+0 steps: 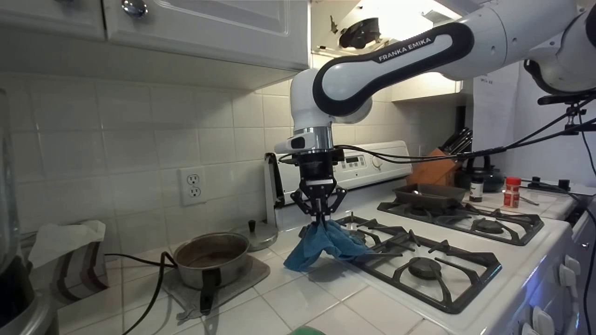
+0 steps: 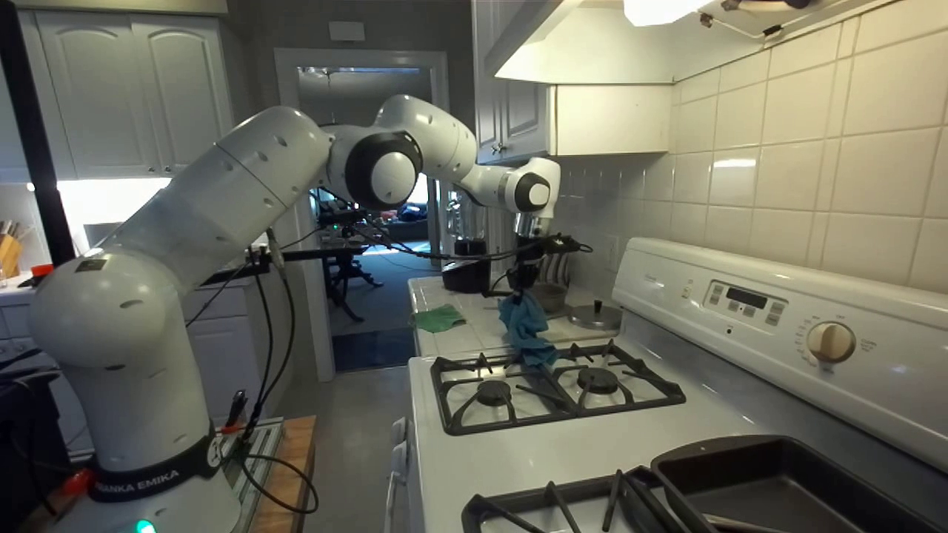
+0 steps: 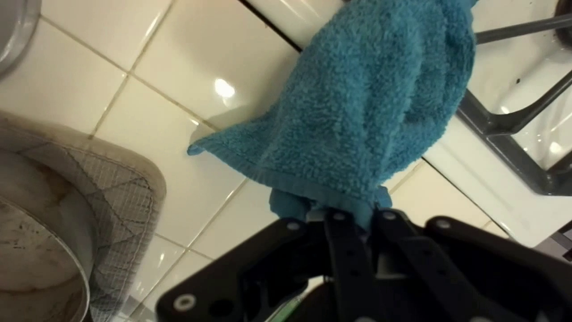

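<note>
1 cloth (image 3: 357, 107), between fingertips (image 3: 340, 223), draped below

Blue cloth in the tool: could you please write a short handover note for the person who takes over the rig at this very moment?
Tool: pointing down, shut on the blue cloth.
Cloth: hangs bunched over the seam between the tiled counter and the stove; I cannot tell whether its lower folds touch the grate.
Nearby: saucepan on a grey mat, lid close to it; in an exterior view, a green cloth also lies on the counter.
Done: the cloth is gripped, its pinched part held above the surfaces.
Left: it is not yet released.
</note>
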{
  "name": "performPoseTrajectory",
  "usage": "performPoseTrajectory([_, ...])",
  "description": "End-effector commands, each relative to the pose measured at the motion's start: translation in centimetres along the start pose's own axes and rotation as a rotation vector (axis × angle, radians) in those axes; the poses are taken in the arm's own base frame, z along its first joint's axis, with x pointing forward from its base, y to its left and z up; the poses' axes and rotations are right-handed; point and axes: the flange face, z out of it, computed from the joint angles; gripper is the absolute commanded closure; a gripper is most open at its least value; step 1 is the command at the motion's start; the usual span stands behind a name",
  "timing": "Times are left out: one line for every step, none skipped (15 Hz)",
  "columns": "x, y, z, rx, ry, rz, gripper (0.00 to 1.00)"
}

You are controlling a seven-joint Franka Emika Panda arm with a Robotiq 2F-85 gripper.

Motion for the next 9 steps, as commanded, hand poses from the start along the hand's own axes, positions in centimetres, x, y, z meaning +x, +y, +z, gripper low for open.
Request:
performPoseTrajectory([1.27,1.17,-0.2,0.009,0.055,-0.069,0.98])
performPoseTrajectory([1.76,1.24,-0.11,0.017,0.061,-0.083,0.98])
performPoseTrajectory([2.07,1.26,-0.15,0.028,0.057,-0.086,0.98])
performPoseTrajectory([1.39,0.62,0.1,0.021,0.024,-0.056,0.98])
performPoseTrajectory([1.59,0.66,0.15,0.024,0.024,-0.059,0.93])
performPoseTrajectory([1.6,0.65,0.2,0.025,0.024,-0.059,0.93])
performPoseTrajectory([1.48,0.64,0.21,0.025,0.023,-0.057,0.93])
performPoseTrajectory([1.35,0.62,0.19,0.025,0.023,-0.055,0.93])
performPoseTrajectory([1.29,0.61,0.19,0.025,0.023,-0.055,0.93])
